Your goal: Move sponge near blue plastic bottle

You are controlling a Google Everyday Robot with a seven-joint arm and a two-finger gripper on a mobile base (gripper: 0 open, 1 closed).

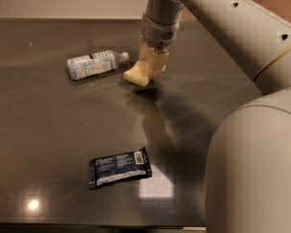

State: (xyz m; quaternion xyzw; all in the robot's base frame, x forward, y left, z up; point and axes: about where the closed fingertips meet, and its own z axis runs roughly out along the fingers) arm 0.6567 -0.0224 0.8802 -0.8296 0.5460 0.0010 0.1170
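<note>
Toward the back of the dark, glossy table [48, 130], the sponge [140, 74] (a pale cream foam block, tilted with one corner lowest) is clamped between the closed fingers of the gripper [153, 63], just right of the white cap of the blue plastic bottle [93, 64], which is laid on its side. Whether the sponge's low corner touches the surface cannot be told. A flat, dark blue snack wrapper [120, 168] is seen well apart near the front edge, and the smooth grey arm [223, 23] fills the right side.
</note>
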